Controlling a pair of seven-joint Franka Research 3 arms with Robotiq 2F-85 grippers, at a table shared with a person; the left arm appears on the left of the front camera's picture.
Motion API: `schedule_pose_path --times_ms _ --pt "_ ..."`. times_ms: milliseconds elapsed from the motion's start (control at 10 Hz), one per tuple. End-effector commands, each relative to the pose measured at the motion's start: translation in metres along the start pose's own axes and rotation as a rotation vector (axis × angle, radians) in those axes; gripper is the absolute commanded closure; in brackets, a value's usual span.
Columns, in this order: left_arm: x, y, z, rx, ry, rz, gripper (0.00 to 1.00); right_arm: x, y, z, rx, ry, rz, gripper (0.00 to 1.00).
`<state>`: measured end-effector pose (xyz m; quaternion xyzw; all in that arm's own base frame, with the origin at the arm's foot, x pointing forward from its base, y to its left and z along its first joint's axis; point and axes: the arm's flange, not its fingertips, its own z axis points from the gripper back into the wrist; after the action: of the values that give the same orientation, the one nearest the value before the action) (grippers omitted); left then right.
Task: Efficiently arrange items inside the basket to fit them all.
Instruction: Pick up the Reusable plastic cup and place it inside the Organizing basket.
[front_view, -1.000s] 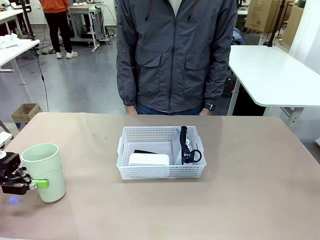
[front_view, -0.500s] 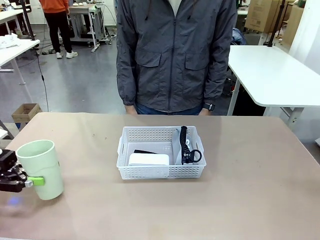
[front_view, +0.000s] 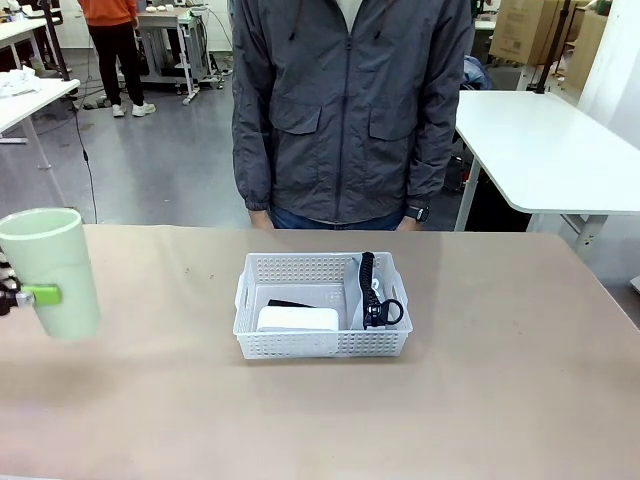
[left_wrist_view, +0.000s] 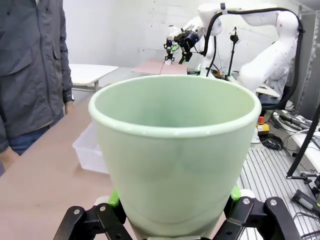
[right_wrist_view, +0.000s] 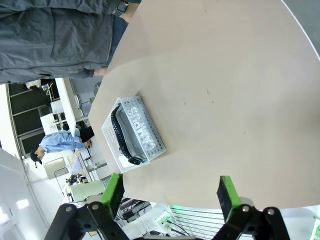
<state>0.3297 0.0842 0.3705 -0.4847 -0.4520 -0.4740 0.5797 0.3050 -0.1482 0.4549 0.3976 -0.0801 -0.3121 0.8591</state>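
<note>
The pale green plastic cup (front_view: 50, 268) has been lifted off the counter (front_view: 500, 380) over the last second: a second ago it stood near the counter's left front edge, and it is now carried higher at the far left, clear of the surface. It is grasped low on its body by the left gripper (left_wrist_view: 172, 220), whose green pads are pressed against either side. This suggests that the cup, the last item outside, is on its way to the basket (front_view: 322, 345). The cup is held nearly upright, mouth up, its long axis close to vertical. The basket lies at mid-counter with its long axis across the front view; the white device (front_view: 298, 319) lies flat at its front left, the grey pouch (front_view: 358, 300) with its black strap (front_view: 370, 290) stands on edge along the right side. The right gripper (right_wrist_view: 170, 192) is held open above the counter, grasping nothing.
</note>
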Motion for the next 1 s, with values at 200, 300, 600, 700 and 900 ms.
schedule_pose_path --times_ms 200,300,600,700,900 --pt "0.000 0.000 0.000 0.000 0.000 0.000 0.72 0.000 0.001 0.000 0.008 0.001 0.002 0.00" --pt "0.000 0.000 0.000 0.000 0.000 0.000 0.72 0.000 0.001 0.000 0.008 0.001 0.002 0.00" --pt "0.000 0.000 0.000 0.000 0.000 0.000 0.72 0.000 0.001 0.000 0.008 0.001 0.002 0.00" --pt "0.000 0.000 0.000 0.000 0.000 0.000 0.72 0.000 0.001 0.000 0.008 0.001 0.002 0.00" --pt "0.007 0.003 -0.014 0.090 0.032 0.007 0.15 0.000 0.001 0.000 0.008 0.001 0.002 0.00"
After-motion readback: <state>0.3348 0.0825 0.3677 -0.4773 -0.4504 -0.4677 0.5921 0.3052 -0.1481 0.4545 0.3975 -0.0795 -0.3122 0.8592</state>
